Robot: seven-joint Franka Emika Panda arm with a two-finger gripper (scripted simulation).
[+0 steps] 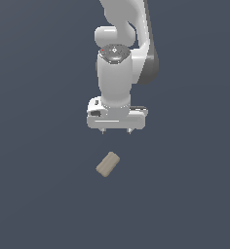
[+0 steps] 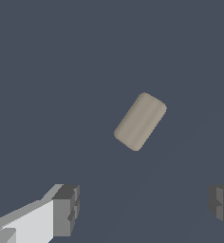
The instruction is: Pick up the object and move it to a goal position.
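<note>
Below the arm, the wide-open gripper hovers above the tan block, which lies askew, slightly to the exterior view's left; descending unaligned, a finger could knock it aside

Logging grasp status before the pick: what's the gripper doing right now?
Gripper: open, jaws spread wide, holding nothing; the small tan oblong block with rounded edges lies apart from it.

A plain, dark slate-blue desk fills both views. Its surface is flat, matte and uniform, without markings or edges in sight. In the wrist view a faint, slightly darker diagonal band crosses it; nothing else lies there.
</note>
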